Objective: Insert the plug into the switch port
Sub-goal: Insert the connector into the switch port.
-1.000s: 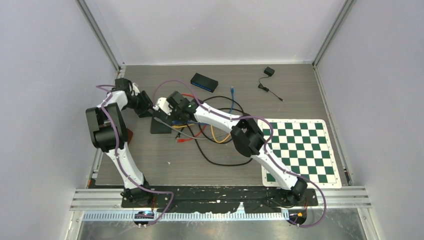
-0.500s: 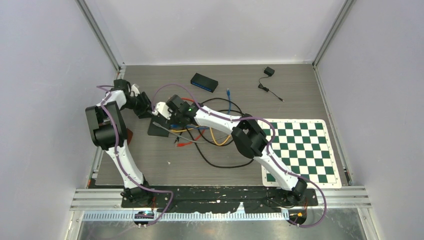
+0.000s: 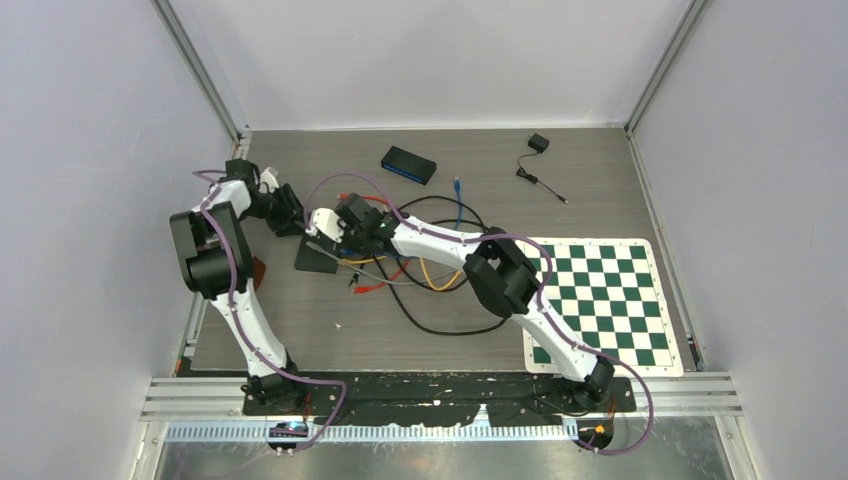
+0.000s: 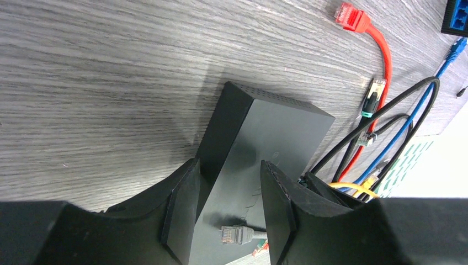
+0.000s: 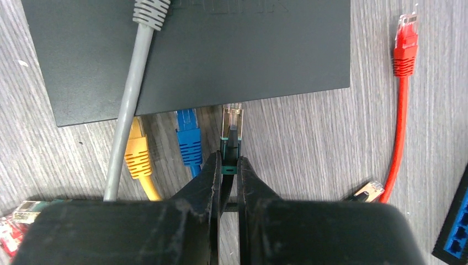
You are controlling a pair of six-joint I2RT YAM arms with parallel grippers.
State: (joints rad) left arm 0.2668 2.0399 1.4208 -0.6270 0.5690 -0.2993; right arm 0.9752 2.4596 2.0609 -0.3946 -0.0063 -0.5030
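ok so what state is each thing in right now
black switch, clamped by the left end effector
dark plug, pinched in the right end effector, tip at the switch's edge, not yet in
yellow plug, plugged in
blue plug, plugged in
grey plug, loose on top of the switch
red plug, loose on the table

On the left wrist cam my left hand [image 4: 226,204] has its fingers clamped either side of the black switch [image 4: 265,138]. A grey plug [image 4: 232,234] lies on top, and a red cable [image 4: 381,47] sits on the counter [image 4: 99,83].
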